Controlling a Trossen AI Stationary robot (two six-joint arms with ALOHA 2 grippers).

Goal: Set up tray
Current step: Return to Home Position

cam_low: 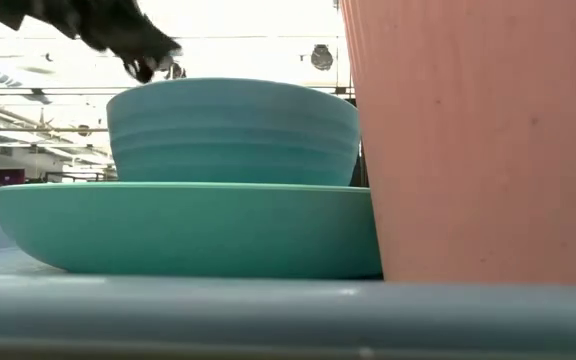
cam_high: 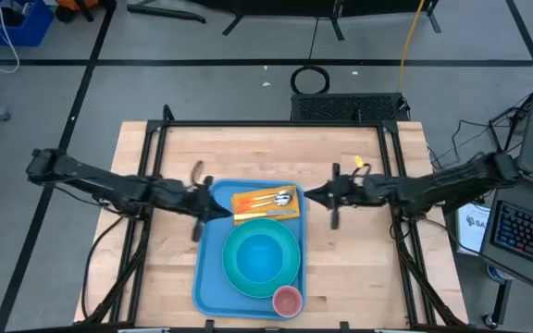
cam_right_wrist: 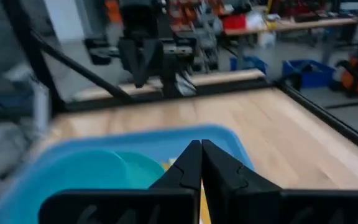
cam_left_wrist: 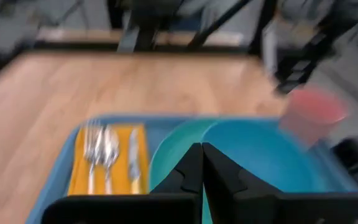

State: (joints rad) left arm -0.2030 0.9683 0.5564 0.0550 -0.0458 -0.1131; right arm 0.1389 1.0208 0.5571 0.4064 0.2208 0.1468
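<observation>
1. Left tool (cam_high: 218,211): fingers pressed together and pinching nothing. It hangs over the far-left corner of the tray (cam_high: 209,282). It carries no load, so it is judged free to pull away.
2. Right tool (cam_high: 307,195): fingers pressed together and empty. It hangs above the table (cam_high: 155,240), just right of the tray's far-right corner and clear of the setting.
3. Napkin (cam_high: 246,203), orange: lies flat across the tray's far end, between the two tools. It serves as a bed for the cutlery (cam_high: 278,197), which is laid side by side.
4. Plate (cam_high: 230,265), turquoise: sits at the tray's middle. A blue bowl (cam_high: 262,257) is stacked on it, which saves room.
5. Cup (cam_high: 288,301), pink: stands upright in the tray's near-right corner, just beside the plate.
6. Tray, light blue: lies flat on the table, mid-width and toward the near edge. The setting is judged complete.
</observation>
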